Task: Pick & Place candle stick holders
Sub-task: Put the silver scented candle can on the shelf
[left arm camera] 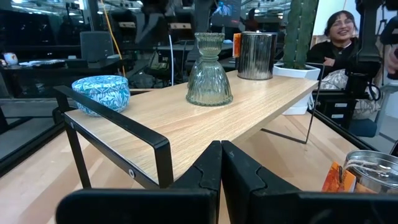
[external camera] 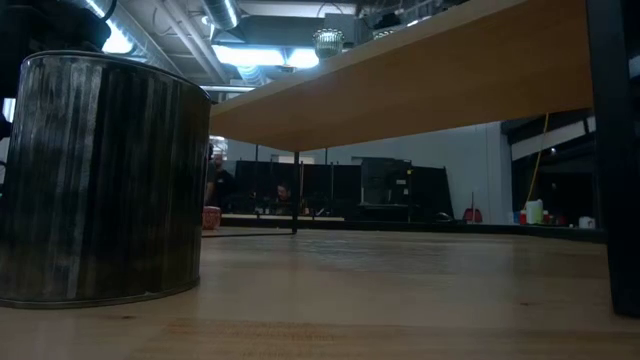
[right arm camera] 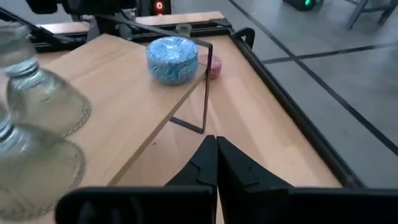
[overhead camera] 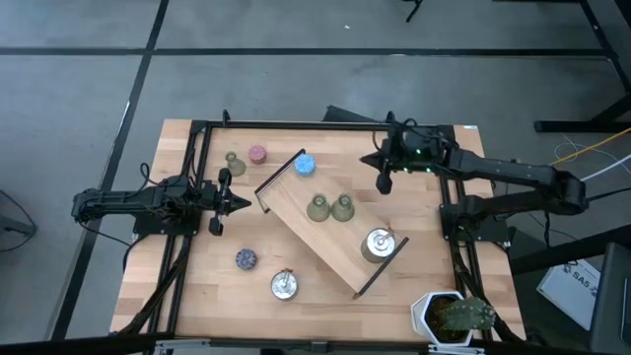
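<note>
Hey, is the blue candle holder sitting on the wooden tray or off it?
On it. The blue candle holder rests on the wooden tray, at its end near the black handle, as both wrist views show.

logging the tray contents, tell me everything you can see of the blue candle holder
The blue candle holder is a squat, round, lidded-looking piece with a blue-and-white patterned surface, wider than it is tall. It sits upright on the wooden tray, at the end with a black metal frame, close to the edge. Only the tray touches it. The olive-green holders stand apart from it farther along the tray; the pink holder lies off the tray, on the table beyond.
</note>
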`<state>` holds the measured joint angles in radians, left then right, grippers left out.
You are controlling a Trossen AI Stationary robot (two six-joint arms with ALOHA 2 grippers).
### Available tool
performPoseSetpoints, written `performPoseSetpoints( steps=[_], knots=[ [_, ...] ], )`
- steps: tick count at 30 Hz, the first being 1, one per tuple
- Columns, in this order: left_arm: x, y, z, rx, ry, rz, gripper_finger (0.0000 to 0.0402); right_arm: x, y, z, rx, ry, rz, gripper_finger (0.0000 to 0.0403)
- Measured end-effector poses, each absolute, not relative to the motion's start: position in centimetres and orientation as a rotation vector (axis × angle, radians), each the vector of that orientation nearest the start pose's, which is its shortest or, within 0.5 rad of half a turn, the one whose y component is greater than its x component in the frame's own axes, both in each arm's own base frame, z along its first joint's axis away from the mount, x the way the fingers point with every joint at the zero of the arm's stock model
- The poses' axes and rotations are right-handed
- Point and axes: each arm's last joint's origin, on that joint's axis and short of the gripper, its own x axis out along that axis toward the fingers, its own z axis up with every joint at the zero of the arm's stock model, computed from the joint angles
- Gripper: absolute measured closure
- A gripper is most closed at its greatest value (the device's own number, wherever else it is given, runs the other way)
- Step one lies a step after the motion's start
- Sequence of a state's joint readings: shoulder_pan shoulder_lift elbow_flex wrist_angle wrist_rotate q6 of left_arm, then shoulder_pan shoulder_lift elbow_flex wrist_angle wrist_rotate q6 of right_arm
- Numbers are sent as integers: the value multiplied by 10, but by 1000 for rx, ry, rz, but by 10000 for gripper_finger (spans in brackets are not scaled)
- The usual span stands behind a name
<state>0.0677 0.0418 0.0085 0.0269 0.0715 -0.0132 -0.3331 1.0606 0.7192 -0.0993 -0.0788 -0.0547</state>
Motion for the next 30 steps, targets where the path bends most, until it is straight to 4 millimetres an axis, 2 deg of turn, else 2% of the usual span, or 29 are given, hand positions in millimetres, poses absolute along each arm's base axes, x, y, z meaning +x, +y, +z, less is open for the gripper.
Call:
performPoseSetpoints(
  steps=[9,16,23,30],
  knots=[
    [100,5,166,-14,7,-4,398,174,-56,226,64,422,-234,402],
    [100,5,166,-14,6,-4,398,149,-48,205,102,388,-243,402],
    [100,5,166,-14,7,-4,398,130,-41,186,94,350,-244,402],
    [100,5,166,-14,7,-4,398,122,-38,176,77,266,-244,402]
  ],
)
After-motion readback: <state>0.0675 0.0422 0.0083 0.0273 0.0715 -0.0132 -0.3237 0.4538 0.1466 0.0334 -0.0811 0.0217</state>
